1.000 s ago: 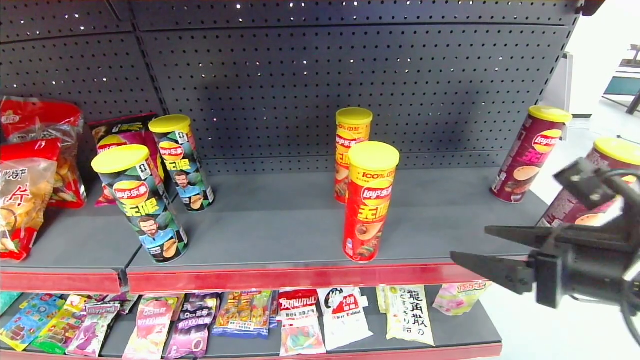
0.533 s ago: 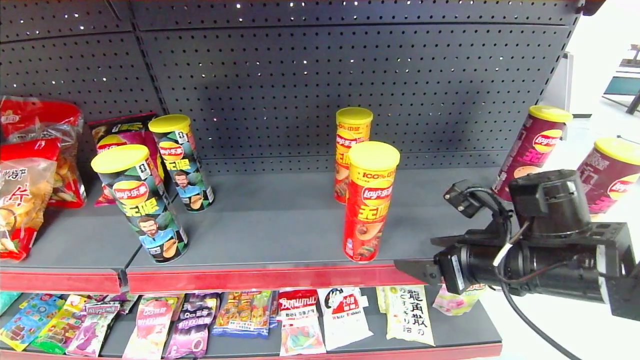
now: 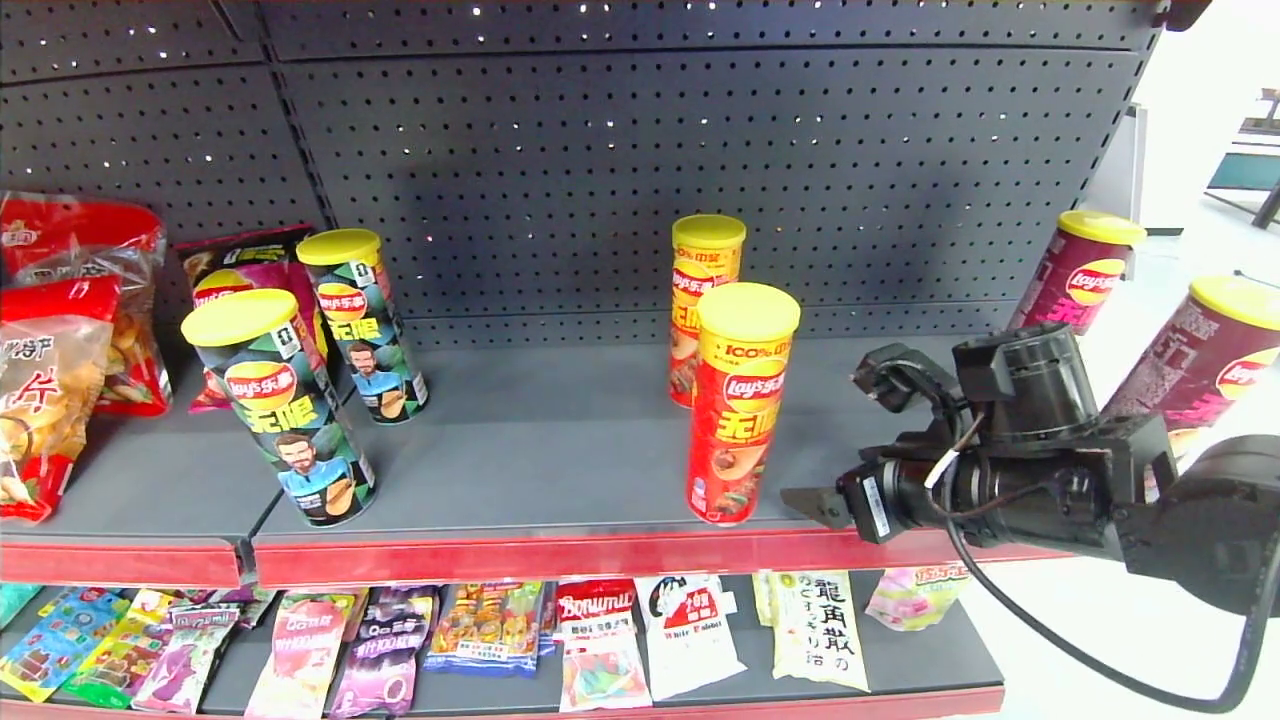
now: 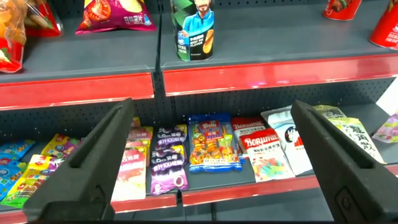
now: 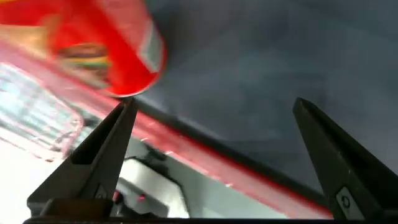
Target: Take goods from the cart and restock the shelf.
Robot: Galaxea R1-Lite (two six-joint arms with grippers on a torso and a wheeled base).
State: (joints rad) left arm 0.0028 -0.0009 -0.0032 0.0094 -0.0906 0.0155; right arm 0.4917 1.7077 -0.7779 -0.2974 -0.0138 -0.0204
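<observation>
Even, fairly bright overhead light covers the dark grey perforated back panel [image 3: 700,150], with a broad soft shadow across its middle. Beyond the right edge, the pale floor [image 3: 1190,245] is blown out white. Wide-angle distortion tilts the green-black tube can [image 3: 285,420] and the maroon tube can [image 3: 1078,275] outward.

Shelf [image 3: 560,440]: dark grey, pegboard back, red front edge, with an upper and a lower level.
Near red can [image 3: 740,400]: tall tube with a yellow lid, upright at the front edge of the upper level, mid-shelf.
Far red can [image 3: 703,300]: same kind, upright just behind it.
Near dark can [image 3: 280,410]: yellow lid, man's picture, upright at the left by the front edge.
Far dark can [image 3: 362,325]: same kind, farther back, beside a purple bag [image 3: 240,275].
Far maroon can [image 3: 1075,270]: yellow lid, right end, near the back wall.
Near maroon can [image 3: 1205,355]: yellow lid, farthest right, base hidden.
Red bags [image 3: 60,340]: far left on the upper level.
Flat packets [image 3: 600,640]: lying in a row on the lower level.
</observation>
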